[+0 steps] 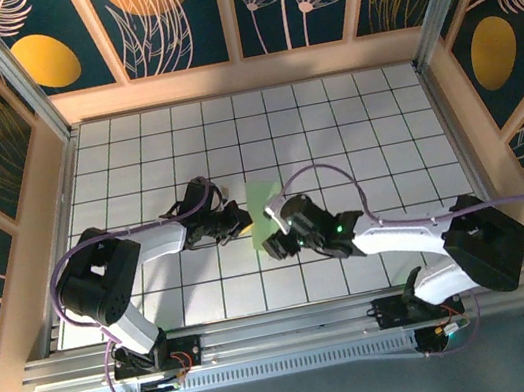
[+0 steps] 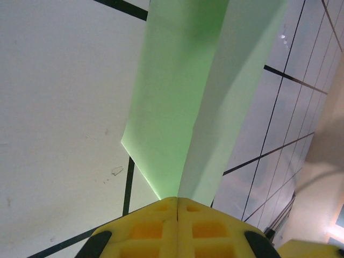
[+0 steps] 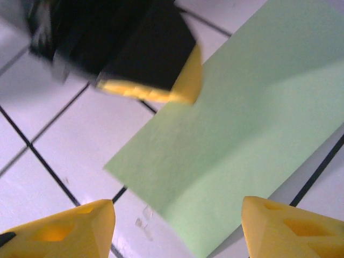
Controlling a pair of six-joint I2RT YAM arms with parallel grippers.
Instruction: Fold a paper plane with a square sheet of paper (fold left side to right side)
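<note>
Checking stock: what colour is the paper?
The paper is pale green, clearest from the right wrist.

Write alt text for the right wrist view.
A creased pale green paper lies on the white tiled table, its near corner between the wide-open yellow fingers of the right gripper. The left gripper, black and yellow, meets its upper-left edge.

White gridded tabletop (image 1: pixel 350 119) — dark floral panels (image 1: pixel 175 18) around.
</note>
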